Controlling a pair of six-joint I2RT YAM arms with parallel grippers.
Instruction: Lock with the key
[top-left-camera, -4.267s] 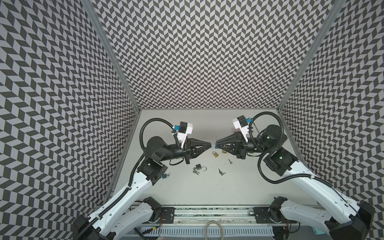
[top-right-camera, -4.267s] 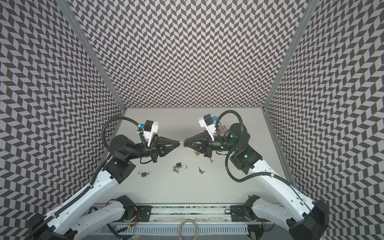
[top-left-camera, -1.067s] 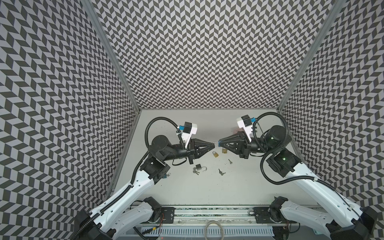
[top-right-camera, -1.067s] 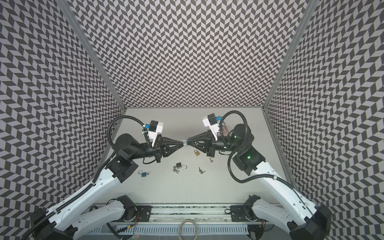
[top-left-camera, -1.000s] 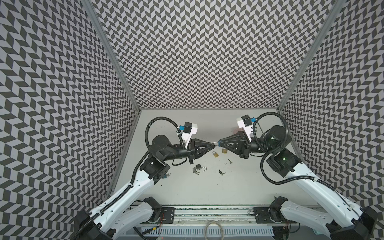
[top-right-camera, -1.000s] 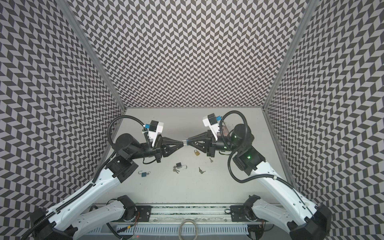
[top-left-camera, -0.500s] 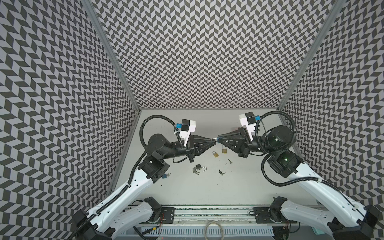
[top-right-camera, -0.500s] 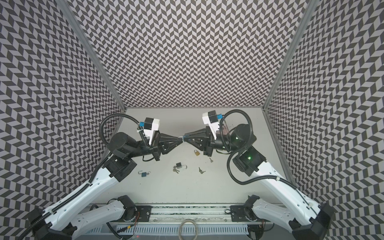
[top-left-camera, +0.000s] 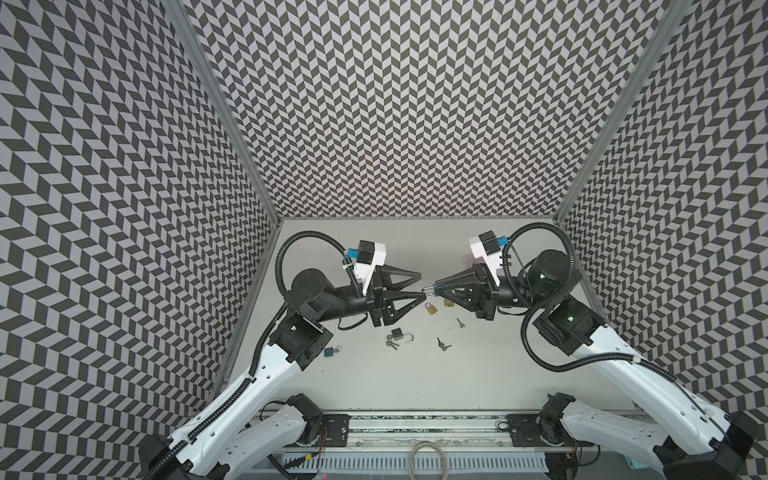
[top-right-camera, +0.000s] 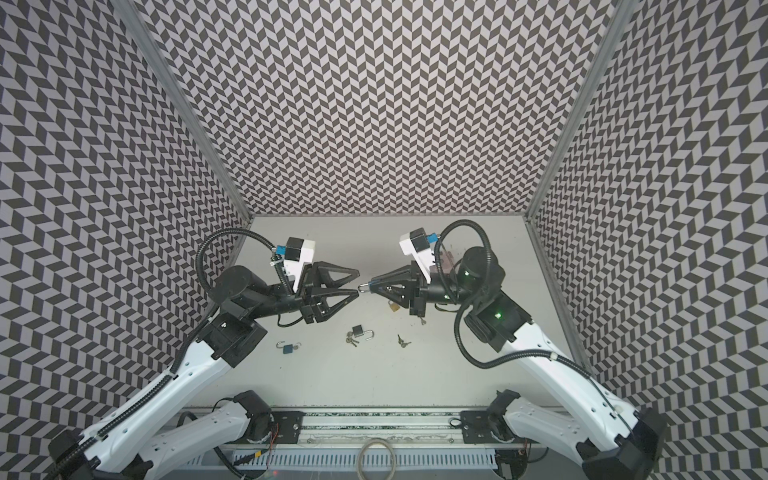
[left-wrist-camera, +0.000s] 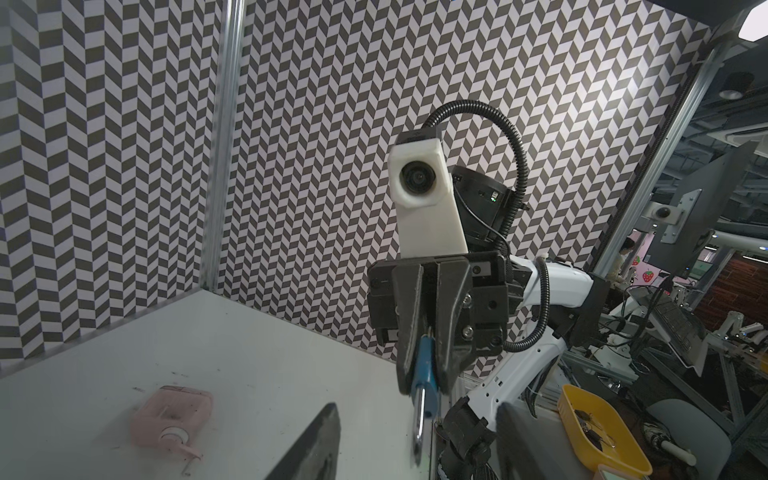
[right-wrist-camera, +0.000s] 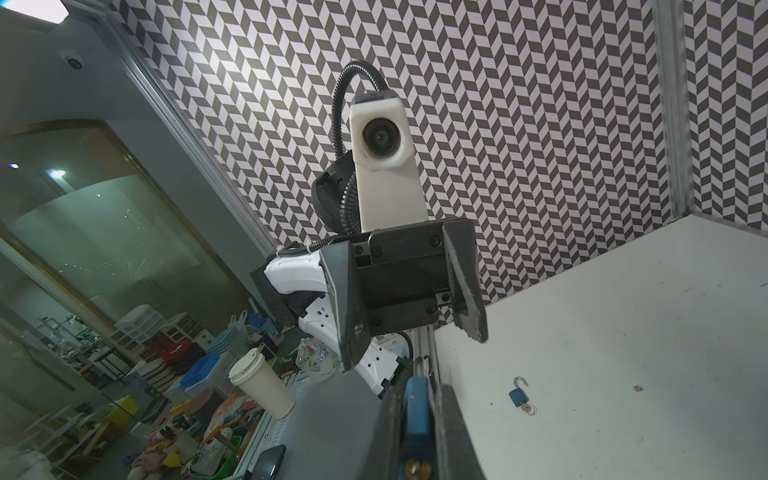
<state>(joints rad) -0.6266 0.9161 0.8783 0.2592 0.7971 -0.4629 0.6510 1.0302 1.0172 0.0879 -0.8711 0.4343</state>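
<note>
clamping flat blue padlock (left-wrist-camera: 426, 370) in right pincer (top-left-camera: 435, 287), black wedge-shaped left pincer (top-left-camera: 422, 284) apart

The blue padlock (left-wrist-camera: 424, 372) has a smooth, painted-looking body and a bright polished metal shackle. Around it, the fingers of the right gripper (top-left-camera: 436, 286) are matt black plastic, faintly ribbed. Below it, the table (top-left-camera: 415, 374) is matt, off-white and scuffed; the brass padlock (top-left-camera: 431, 308) gleams.

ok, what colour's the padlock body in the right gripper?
Blue. The padlock shows best in the left wrist view, clamped in the right gripper.
</note>
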